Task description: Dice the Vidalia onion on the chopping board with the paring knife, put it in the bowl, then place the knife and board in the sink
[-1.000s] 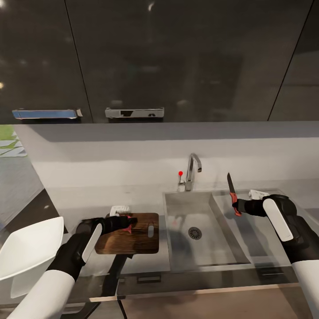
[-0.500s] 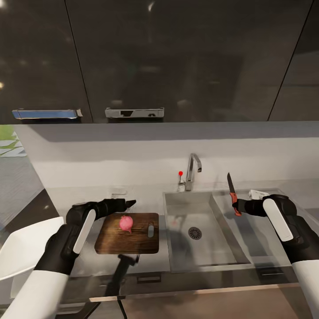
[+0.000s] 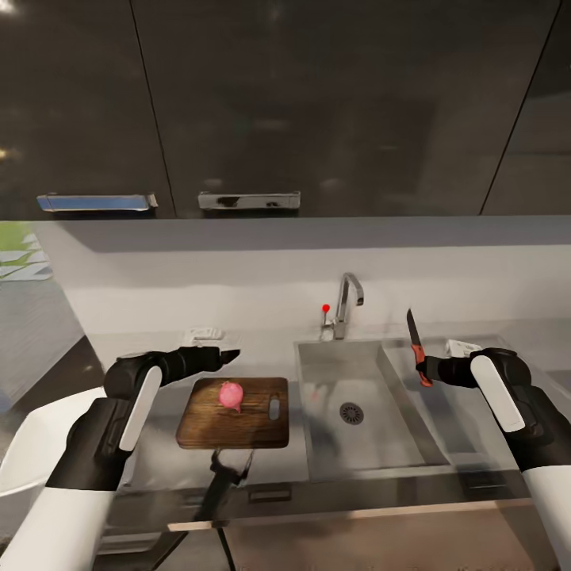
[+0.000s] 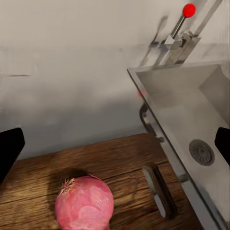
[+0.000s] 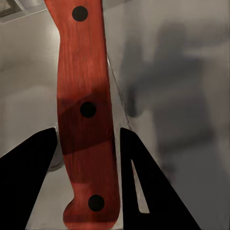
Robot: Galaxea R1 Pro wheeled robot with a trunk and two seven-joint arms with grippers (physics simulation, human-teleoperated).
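Note:
The pink Vidalia onion rests free on the dark wood chopping board, left of the sink. My left gripper hovers just behind and above the onion, open, its black fingertips wide apart. My right gripper is over the sink's draining part, shut on the paring knife, whose red-orange handle sits between the fingers with the dark blade pointing up. The white bowl shows at far left, partly behind my left arm.
The chrome tap and red knob stand behind the basin. Small white objects lie on the countertop at the back left and far right. Glossy black upper cabinets hang overhead. The dark shadow of my left arm falls across the counter edge.
My left gripper has opened, left the onion on the board and drawn up and back to the left. The camera has shifted slightly. The right arm and knife have not moved.

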